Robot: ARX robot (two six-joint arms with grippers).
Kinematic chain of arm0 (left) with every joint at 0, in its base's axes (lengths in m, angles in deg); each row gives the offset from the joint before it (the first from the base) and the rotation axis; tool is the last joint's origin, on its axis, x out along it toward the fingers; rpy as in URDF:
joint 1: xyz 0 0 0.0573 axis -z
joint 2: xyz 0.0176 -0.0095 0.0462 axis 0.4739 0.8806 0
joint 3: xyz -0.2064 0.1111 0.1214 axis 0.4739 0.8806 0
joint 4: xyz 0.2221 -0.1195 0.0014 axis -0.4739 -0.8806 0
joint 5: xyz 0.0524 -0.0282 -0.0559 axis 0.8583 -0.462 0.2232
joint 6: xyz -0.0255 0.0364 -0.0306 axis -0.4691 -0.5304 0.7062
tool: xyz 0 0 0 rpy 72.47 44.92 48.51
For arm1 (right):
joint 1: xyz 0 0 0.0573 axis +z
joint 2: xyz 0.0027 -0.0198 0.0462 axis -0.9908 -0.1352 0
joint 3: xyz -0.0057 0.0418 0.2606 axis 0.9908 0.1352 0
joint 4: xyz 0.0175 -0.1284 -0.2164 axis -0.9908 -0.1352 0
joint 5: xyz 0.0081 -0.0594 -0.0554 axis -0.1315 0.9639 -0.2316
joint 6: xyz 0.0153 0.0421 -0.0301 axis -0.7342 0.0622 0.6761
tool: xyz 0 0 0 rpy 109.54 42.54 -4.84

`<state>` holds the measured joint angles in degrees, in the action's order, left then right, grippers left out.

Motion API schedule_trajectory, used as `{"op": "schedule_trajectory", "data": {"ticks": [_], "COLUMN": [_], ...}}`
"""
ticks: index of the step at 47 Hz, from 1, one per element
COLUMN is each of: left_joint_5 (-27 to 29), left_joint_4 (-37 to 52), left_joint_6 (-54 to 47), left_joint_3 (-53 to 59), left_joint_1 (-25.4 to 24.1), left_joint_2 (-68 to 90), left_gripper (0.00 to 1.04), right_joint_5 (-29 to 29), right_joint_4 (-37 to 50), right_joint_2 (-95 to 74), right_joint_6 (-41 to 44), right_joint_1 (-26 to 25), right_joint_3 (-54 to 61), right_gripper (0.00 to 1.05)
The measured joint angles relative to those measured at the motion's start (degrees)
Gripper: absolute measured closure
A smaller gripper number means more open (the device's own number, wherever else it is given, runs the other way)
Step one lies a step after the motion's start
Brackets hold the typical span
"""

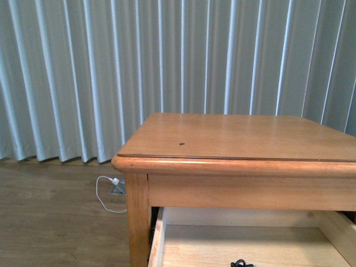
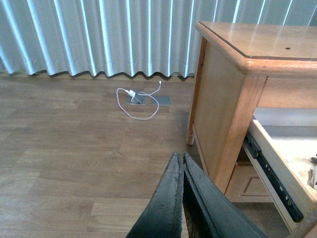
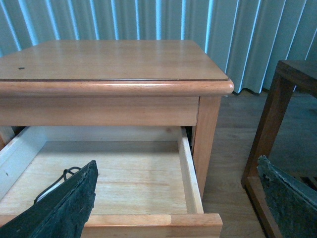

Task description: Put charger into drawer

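Observation:
The drawer (image 1: 167, 233) stands pulled open under the light-brown table top; it also shows in the left wrist view (image 2: 277, 148) and the right wrist view (image 3: 188, 173). The charger lies inside it: its black cable loop (image 1: 239, 263) peeks in at the front view's lower edge, and in the right wrist view the cable (image 3: 68, 173) shows on the drawer floor, with the white block mostly hidden behind a finger. My right gripper (image 3: 177, 166) is open and empty, over the drawer's front right corner. My left gripper (image 2: 179, 154) is shut and empty, above the floor left of the table.
The wooden table (image 1: 233, 136) stands before a pale pleated curtain (image 1: 83, 72). A thin white cable with a white plug (image 2: 131, 94) lies on the wood floor by a floor socket plate (image 2: 143, 99). A dark wooden piece of furniture (image 3: 277, 109) stands right of the table.

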<state>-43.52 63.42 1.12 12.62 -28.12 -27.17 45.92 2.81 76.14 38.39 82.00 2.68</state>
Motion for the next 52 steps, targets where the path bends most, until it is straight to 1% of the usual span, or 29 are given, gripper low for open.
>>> {"op": "schedule_trajectory", "data": {"ticks": [10,11,15,17,18,19,21,23,24,26,31,34,36,38,41,48,52], "left_joint_5": [0.00,0.00,0.00,0.00,0.00,0.00,0.00,0.00,0.00,0.00,0.00,0.00,0.02,0.00,0.00,0.00,0.00], "left_joint_4": [0.00,0.00,0.00,0.00,0.00,0.00,0.00,0.00,0.00,0.00,0.00,0.00,0.00,0.00,0.00,0.00,0.00], "left_joint_6": [0.00,0.02,0.00,0.00,0.00,0.00,0.00,0.00,0.00,0.00,0.00,-0.04,-0.02,-0.02,-0.02,-0.02,-0.02], "left_joint_3": [0.00,0.00,0.00,0.00,0.00,0.00,0.00,0.00,0.00,0.00,0.00,0.00,0.00,0.00,0.00,0.00,0.00], "left_joint_1": [0.00,0.00,0.00,0.00,0.00,0.00,0.00,0.00,0.00,0.00,0.00,0.00,0.00,0.00,0.00,0.00,0.00], "left_joint_2": [0.00,-0.02,-0.02,-0.02,-0.02,0.00,-0.02,-0.02,-0.02,-0.02,-0.02,-0.02,-0.02,-0.02,-0.02,-0.02,-0.02], "left_gripper": [1.01,0.99,0.78,0.69,0.67,0.62,0.57,0.49,0.44,0.37,0.19,0.05,0.06,0.06,0.06,0.06,0.06], "right_joint_5": [0.00,0.00,0.00,0.00,0.00,0.00,-0.81,-2.34,-2.73,-3.10,-3.04,-3.58,-5.22,-5.66,-6.56,-6.71,-5.55], "right_joint_4": [0.00,0.00,0.00,0.00,0.00,0.00,-0.31,-1.18,-1.68,-2.62,-6.29,-12.44,-16.15,-20.02,-22.91,-24.33,-23.61], "right_joint_2": [0.00,0.00,0.00,0.00,0.00,0.00,-0.04,-0.11,-0.22,-0.48,-2.21,-6.14,-9.22,-13.57,-18.29,-27.45,-32.54], "right_joint_6": [0.00,0.00,0.00,0.00,0.00,0.00,0.48,2.23,3.13,4.22,5.75,6.05,5.31,4.35,2.54,-1.14,-3.78], "right_joint_1": [0.00,0.00,0.00,0.00,0.00,0.00,-0.07,-0.09,-0.07,0.00,0.94,2.03,2.03,2.25,2.91,6.69,9.53], "right_joint_3": [0.00,0.00,0.00,0.00,0.00,0.00,-0.02,-0.11,-0.11,-0.24,-1.53,-4.35,-5.95,-7.67,-9.03,-10.91,-12.00], "right_gripper": [0.09,0.09,0.09,0.09,0.09,0.09,0.09,0.09,0.09,0.09,0.09,0.09,0.09,0.09,0.09,0.09,0.09]}}
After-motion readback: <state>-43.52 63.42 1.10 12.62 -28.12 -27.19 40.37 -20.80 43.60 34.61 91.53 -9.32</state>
